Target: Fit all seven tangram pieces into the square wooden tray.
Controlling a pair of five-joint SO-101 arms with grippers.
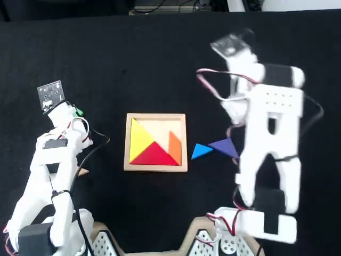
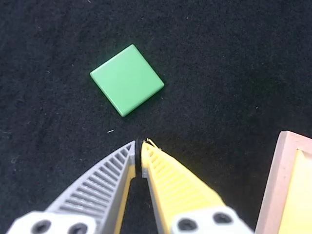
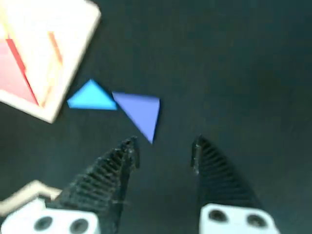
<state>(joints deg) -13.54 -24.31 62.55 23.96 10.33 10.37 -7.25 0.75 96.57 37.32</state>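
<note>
The square wooden tray (image 1: pixel 155 168) lay on the black worktop (image 1: pixel 160 64), holding a yellow triangle (image 1: pixel 139 140), a red triangle (image 1: pixel 156 156) and an orange piece (image 1: pixel 175 146). Beside the tray, a light blue triangle (image 3: pixel 91 97) and a violet triangle (image 3: pixel 141 111) touched tips near the spread right tool (image 3: pixel 163 144). On the tray's opposite side a green square (image 2: pixel 126 80) lay near the left tool (image 2: pixel 139 146), whose fingers were pressed together.

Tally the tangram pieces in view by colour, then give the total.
Yellow piece: 1
Red piece: 1
Orange piece: 1
Light blue piece: 1
Purple piece: 1
Green piece: 1
Tan piece: 1
Total: 7
</note>
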